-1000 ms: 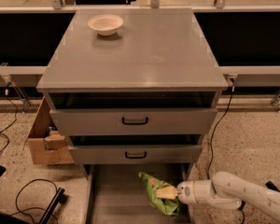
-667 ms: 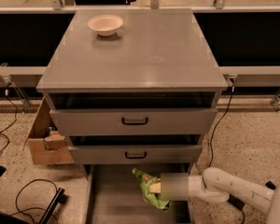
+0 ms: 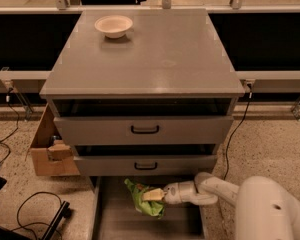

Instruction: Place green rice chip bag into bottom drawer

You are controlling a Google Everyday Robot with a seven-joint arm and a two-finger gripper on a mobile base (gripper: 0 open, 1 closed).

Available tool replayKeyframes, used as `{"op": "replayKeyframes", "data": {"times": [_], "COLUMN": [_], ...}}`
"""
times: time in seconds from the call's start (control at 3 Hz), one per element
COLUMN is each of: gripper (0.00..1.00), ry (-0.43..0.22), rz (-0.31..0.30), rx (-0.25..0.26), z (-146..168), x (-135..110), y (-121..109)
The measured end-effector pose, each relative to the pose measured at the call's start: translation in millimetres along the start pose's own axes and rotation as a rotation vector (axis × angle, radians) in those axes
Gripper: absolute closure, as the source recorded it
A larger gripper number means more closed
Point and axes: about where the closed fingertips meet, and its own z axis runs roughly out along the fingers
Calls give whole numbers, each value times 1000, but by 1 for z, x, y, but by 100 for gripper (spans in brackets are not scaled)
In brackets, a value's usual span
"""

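- At nine o'clock from the grey metal cabinet [image 3: 155,59], an open brown cardboard box [image 3: 50,156] with ragged flaps stood on the speckled floor [image 3: 270,139], touching the cabinet's left wall.
- Toward seven o'clock in the camera view, a thin black cable [image 3: 32,211] lay in a loose loop on that floor.
- At eleven o'clock on the cabinet's smooth, faintly glossy top sat a pale, round, shallow bowl [image 3: 113,25] with a matte finish.
- Both upper drawers [image 3: 100,130] stood slightly pulled out, each flat grey front carrying a slim black handle [image 3: 145,129].
- At six o'clock under them, the bottom drawer [image 3: 120,221] was drawn out, a wide shallow tray with a flat grey floor and thin side rails.
- A crinkled, bright green rice chip bag [image 3: 142,202] hung over the back half of that tray, just below the middle drawer front. Whether it touched the tray floor could not be told.
- At three o'clock from the bag, the gripper [image 3: 155,195] had its jaws closed on the bag's right edge, with tan fingers [image 3: 151,195] pressed into the film.
- A smooth, rounded white arm [image 3: 215,186] ran from it toward four o'clock.
- A thin dark cord [image 3: 233,134] trailed down beside the cabinet's right wall.
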Motion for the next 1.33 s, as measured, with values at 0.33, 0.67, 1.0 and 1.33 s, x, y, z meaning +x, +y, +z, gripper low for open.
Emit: {"op": "replayKeyframes", "data": {"times": [0.33,0.67,1.0,1.33], "gripper": [100,82,59,36], "ry": [99,110,113,117], "rz": [13,12,13,14], "rx": [1,-3,-6,-9], "z": [37,43,45,48], "x": [9,11,12,13], "y": [-14,-13,-12,-12]}}
